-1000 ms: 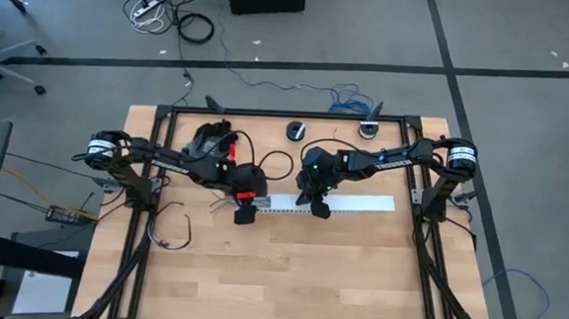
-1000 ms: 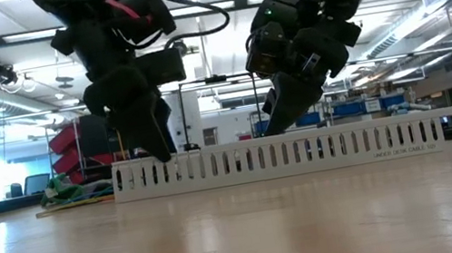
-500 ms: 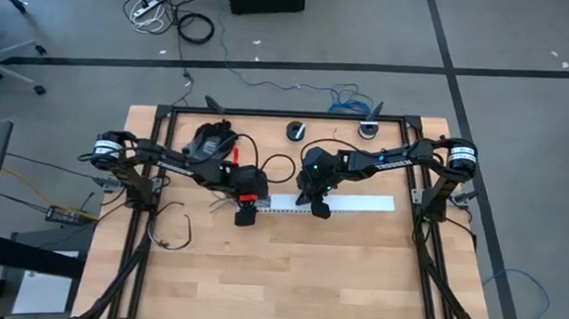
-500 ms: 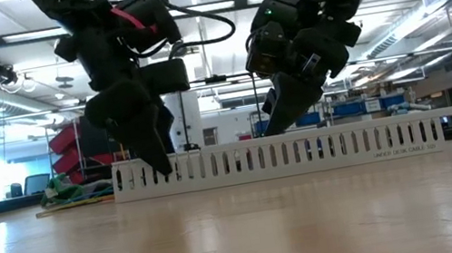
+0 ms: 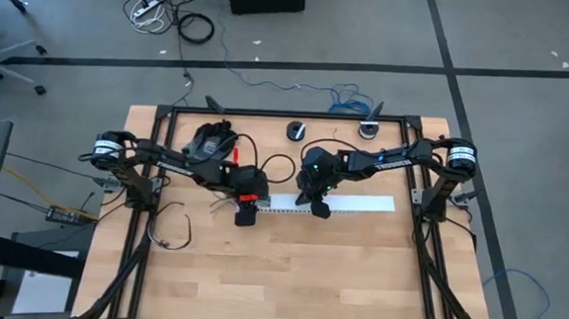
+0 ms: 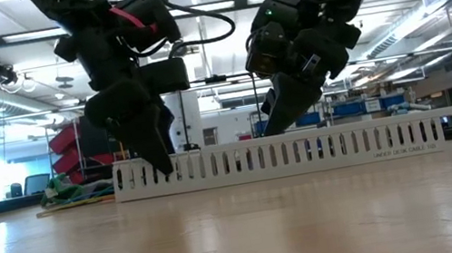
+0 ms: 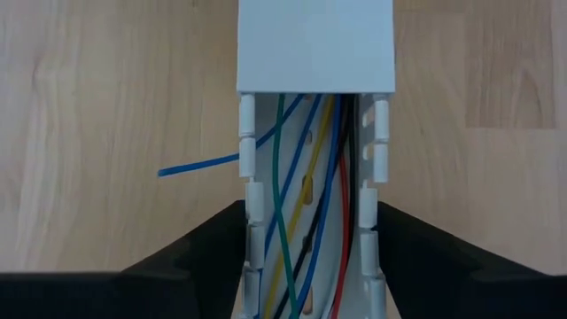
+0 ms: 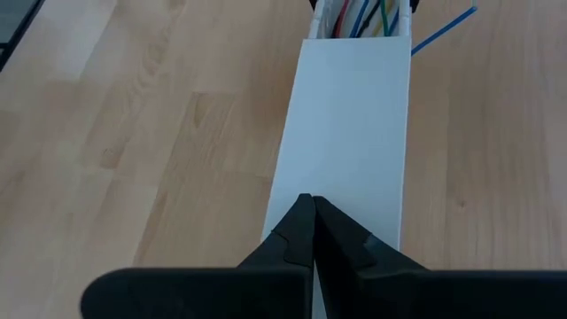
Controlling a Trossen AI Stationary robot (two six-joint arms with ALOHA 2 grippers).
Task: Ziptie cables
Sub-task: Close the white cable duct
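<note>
Two dark fingers [image 7: 204,248] of my left gripper [image 7: 310,257] straddle the open end of the white slotted duct [image 7: 314,44], spread wide, one outside each wall, gripping nothing that I can confirm. Coloured wires [image 7: 292,204] lie inside that duct. My right gripper [image 8: 308,232] is pinched closed above the duct's lid [image 8: 354,115], holding nothing. I see a loose dark cable [image 5: 173,234] lying well apart on the table [image 5: 307,280].

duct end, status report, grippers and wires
Left gripper straddles the open white duct, fingers outside both walls. Right gripper shut, on the duct cover. Coloured wires inside; one blue wire pokes through a slot.
</note>
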